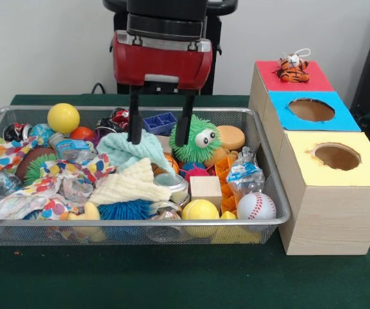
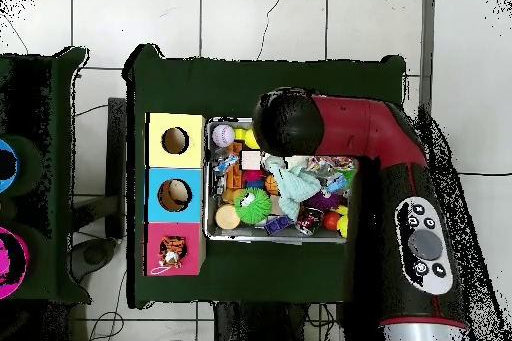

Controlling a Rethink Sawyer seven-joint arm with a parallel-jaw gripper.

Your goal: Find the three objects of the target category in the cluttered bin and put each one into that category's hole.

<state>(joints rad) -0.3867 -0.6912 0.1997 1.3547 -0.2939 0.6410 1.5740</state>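
Green puffball [image 1: 196, 140] below and behind the spread fingers [image 1: 184, 122].

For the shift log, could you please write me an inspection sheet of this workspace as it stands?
Surface: green table cover, bare in front of the bin.
Job's things: wire bin full; tiger plush sits on the red-topped box; green puffball in the bin; blue puffball near the front rim.
Clutter: yellow balls, baseball, wooden block, cloths.
Grippers: gripper above the bin, jaws open.
Cables: one behind the table.
Surroundings: blue-topped box, yellow-topped box, tiled floor.
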